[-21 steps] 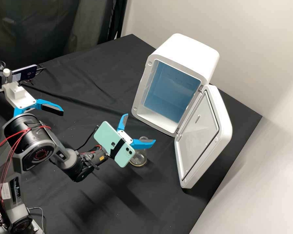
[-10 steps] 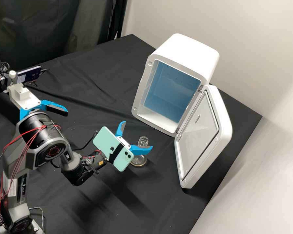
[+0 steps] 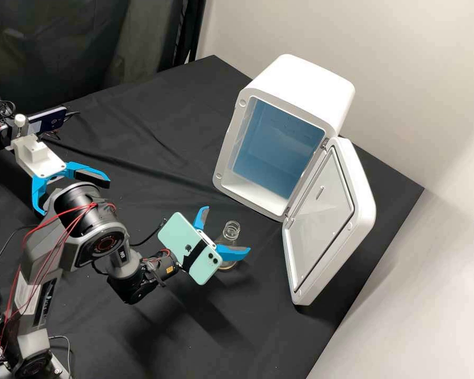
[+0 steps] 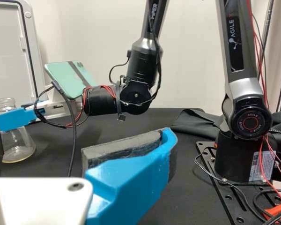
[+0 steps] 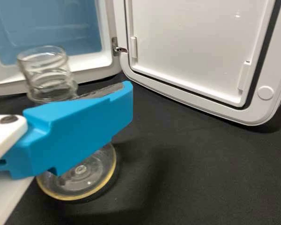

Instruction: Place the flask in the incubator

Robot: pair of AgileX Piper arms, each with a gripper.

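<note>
Flask (image 5: 48, 75): clear glass, conical, open-necked. It stands upright on the black counter (image 3: 158, 126), just in front of the incubator's open mouth and outside it. Its foot shows a yellowish rim in your right wrist view.

Right gripper (image 3: 225, 232): your fingers are spread apart, low over the counter, one on either side of the flask's body. In the wrist view one blue finger crosses in front of the flask's body. You cannot tell from these views whether either pad touches the glass. A mint-green phone (image 3: 190, 255) is strapped to this wrist.

Incubator (image 3: 295, 89): white box with a pale blue inside, opening turned toward the flask. Its door (image 3: 326, 221) is swung wide on the hinge side and stands beside the box, its inner face toward the flask.

Left gripper (image 3: 68, 192): well apart from the flask, over the left part of the counter. Your fingers are wide apart here too. Its wrist view looks across at your right arm and the flask beyond.
</note>
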